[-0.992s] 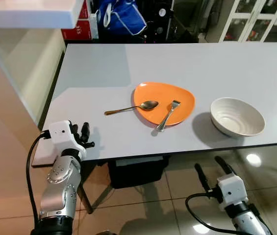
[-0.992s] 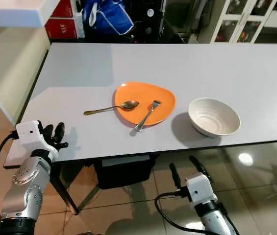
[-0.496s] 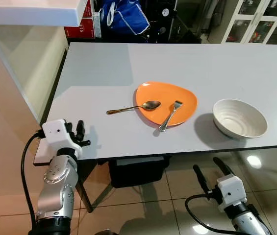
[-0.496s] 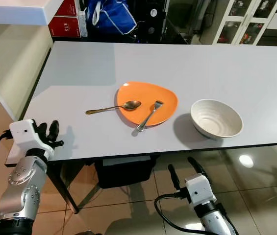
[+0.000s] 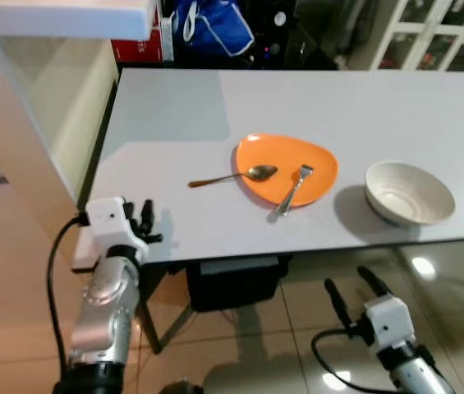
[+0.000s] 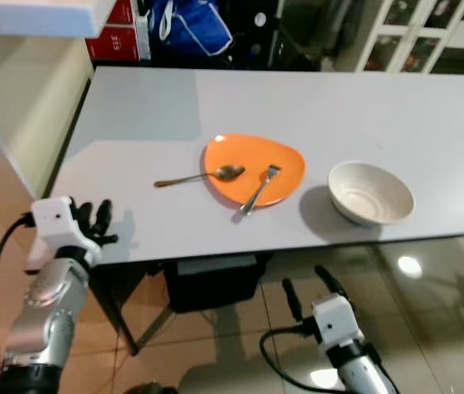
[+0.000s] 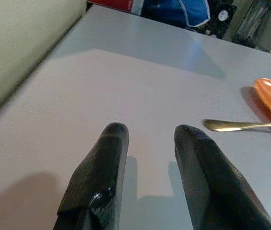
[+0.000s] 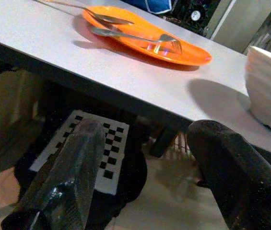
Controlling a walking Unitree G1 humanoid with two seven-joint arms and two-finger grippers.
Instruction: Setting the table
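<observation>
Orange plate [image 5: 287, 167] near the middle of the grey table [image 5: 182, 107], close to the near edge. Spoon [image 5: 232, 176] with its round end up on the left rim of the plate and its handle out on the table to the left. Fork [image 5: 294, 189] lying across the right side of the plate, handle poking over the near rim. Probably just dropped there, not yet laid neatly beside the plate. White bowl [image 5: 408, 193] to the right of the plate, upright, empty, not touching it.

Left gripper [image 5: 144, 220] low over the near left corner of the table, well apart from the spoon, fingers a little apart with nothing between them. Pointed toward the far side of the table, with the spoon off to the right, maybe getting ready to reach for it. Right gripper [image 5: 353, 291] down below the near table edge, fingers spread wide, holding nothing, likely just waiting.

Smooth, flat table top, easy for things to slide on. Shiny tiled floor [image 5: 18, 328] below, with a checkered board [image 8: 97, 139] under the table. Blue bag [image 5: 215, 25] and red box [image 5: 137, 48] past the far edge. Glass-door cabinet [image 5: 429, 33] at the far right, white counter [image 5: 51, 16] at the far left.
</observation>
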